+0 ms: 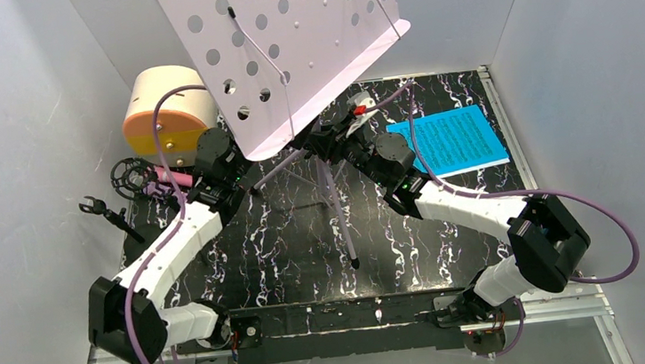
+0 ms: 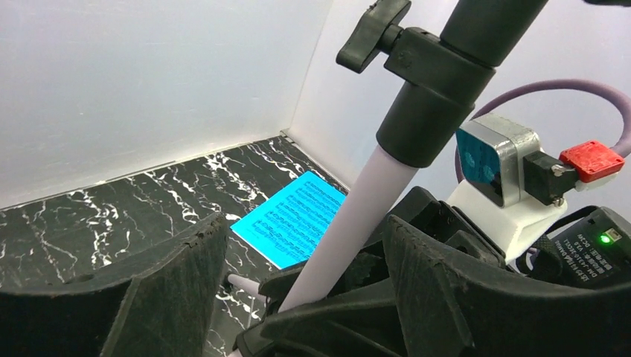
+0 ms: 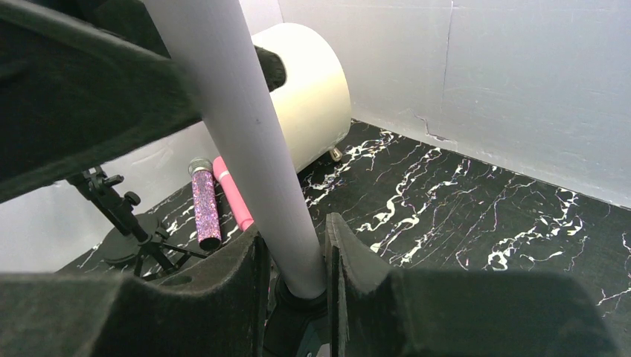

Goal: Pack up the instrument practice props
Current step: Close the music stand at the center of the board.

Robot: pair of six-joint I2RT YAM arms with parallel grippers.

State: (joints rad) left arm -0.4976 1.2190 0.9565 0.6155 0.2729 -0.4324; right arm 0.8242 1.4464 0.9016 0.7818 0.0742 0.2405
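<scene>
The lilac perforated music stand [image 1: 287, 34] leans over the back of the table, its pale pole [image 3: 253, 149] running down to spread legs [image 1: 335, 207]. My right gripper [image 3: 294, 238] is shut on that pole low down. My left gripper [image 2: 305, 223] stands open around the same pole [image 2: 350, 223], with a wide gap on its left side. The blue and white sheet music [image 1: 451, 141] lies flat at the back right. A glittery purple mic [image 3: 205, 208] and a pink microphone [image 3: 232, 193] lie side by side at the left, next to the black ring mount [image 1: 128, 176] and small tripod [image 1: 108, 213].
A cream and orange round case [image 1: 165, 117] sits at the back left, close behind the mics. White walls close in the marbled black table [image 1: 448, 223] on three sides. The stand's clamp knob [image 2: 372, 33] juts out above my left fingers.
</scene>
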